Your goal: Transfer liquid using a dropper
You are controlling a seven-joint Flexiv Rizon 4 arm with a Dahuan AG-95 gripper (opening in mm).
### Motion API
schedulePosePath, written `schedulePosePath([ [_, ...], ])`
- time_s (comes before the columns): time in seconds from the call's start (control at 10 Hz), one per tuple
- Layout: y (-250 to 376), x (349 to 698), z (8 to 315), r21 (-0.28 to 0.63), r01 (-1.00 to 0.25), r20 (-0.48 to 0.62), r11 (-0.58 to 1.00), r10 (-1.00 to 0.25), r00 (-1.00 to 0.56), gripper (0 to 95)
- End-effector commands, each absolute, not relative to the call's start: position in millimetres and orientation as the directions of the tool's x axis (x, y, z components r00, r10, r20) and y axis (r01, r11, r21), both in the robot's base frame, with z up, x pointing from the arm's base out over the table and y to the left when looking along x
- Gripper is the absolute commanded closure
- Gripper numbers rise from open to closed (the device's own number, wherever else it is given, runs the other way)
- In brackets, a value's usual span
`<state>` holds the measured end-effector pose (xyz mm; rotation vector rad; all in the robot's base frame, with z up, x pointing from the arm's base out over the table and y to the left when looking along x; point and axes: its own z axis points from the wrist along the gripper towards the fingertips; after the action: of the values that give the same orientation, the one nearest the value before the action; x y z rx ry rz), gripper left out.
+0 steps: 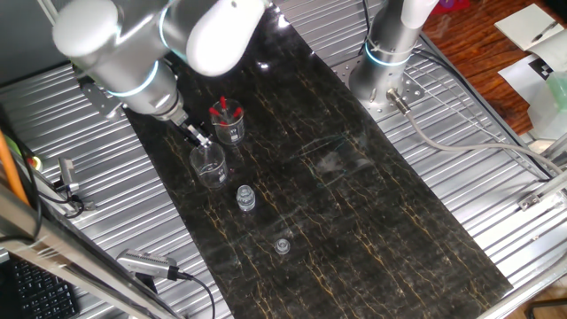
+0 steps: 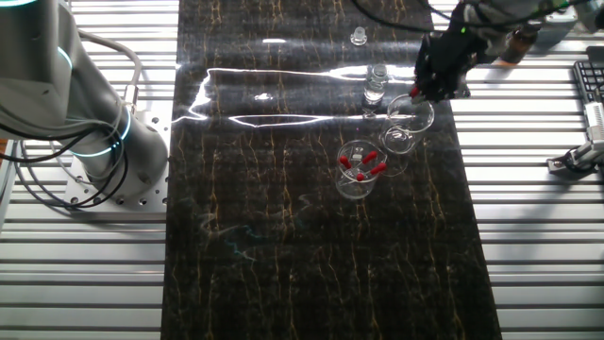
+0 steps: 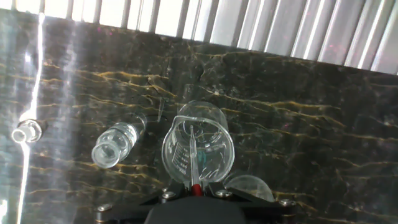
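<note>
My gripper (image 3: 196,194) is shut on the red bulb of the dropper (image 3: 193,152). Its slim clear tube points down into an open clear beaker (image 3: 198,149). In one fixed view the gripper (image 1: 197,135) hangs just over that beaker's (image 1: 210,167) rim. In the other fixed view the gripper (image 2: 420,93) sits above the same beaker (image 2: 408,123). A second small beaker (image 1: 228,120) holding red-topped droppers stands right beside it and also shows in the other fixed view (image 2: 360,168). I cannot tell whether there is liquid in either beaker.
A small ribbed clear vial (image 1: 245,198) stands just beyond the beaker and also shows in the hand view (image 3: 115,146). A small clear cap (image 1: 283,245) lies further along the dark marble mat. A second arm's base (image 1: 390,53) stands at the mat's edge. Ribbed metal table surrounds the mat.
</note>
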<state>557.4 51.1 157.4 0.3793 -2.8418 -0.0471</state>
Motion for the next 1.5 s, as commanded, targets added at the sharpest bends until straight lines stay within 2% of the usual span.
schedulePosePath([
  [0.1,53.6,552.4,144.0,0.067,-0.262,0.257,0.963,-0.27,-0.928,95.0],
  [0.7,56.8,543.0,113.6,0.065,-0.272,0.252,0.96,-0.28,-0.926,95.0],
  [1.2,55.9,542.4,115.1,0.061,-0.288,0.258,0.956,-0.294,-0.921,95.0],
  [1.3,55.9,542.3,115.0,0.062,-0.294,0.257,0.954,-0.3,-0.919,76.0],
  [1.5,55.1,541.8,115.2,0.063,-0.299,0.256,0.952,-0.305,-0.917,76.0],
])
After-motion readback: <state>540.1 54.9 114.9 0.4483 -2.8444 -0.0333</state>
